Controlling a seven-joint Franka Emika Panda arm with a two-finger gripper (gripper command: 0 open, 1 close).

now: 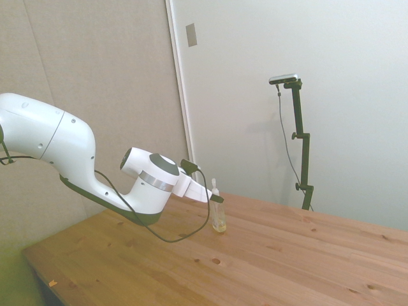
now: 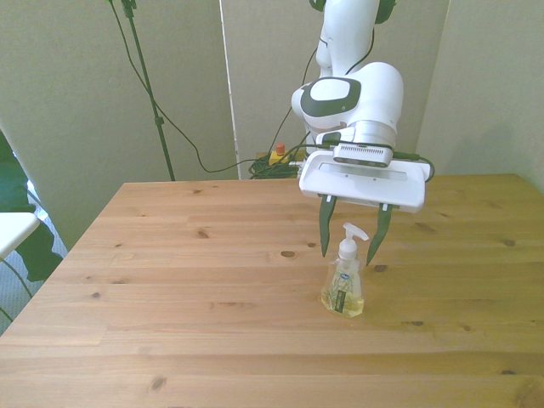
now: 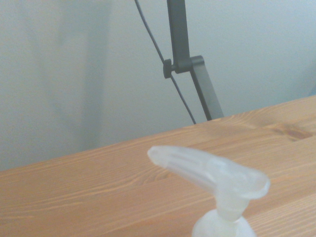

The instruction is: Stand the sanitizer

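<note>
Wooden table (image 2: 170, 280) in front of plain pale walls, nothing fancy. Sanitizer (image 2: 344, 286) is standing upright on the boards, toward the front view's right, nozzle cap (image 3: 212, 173) on top. Gripper (image 2: 350, 245) reaches in at a slant from behind it with its fingers (image 2: 325, 228) spread wide, one on each side of the cap and not touching the bottle.

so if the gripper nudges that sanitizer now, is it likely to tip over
Probably fairly easily: the sanitizer stands upright, tall and slim on a small base. It looks only partly filled, so likely light. Its clear plastic may be slick between the open gripper's fingers.
</note>
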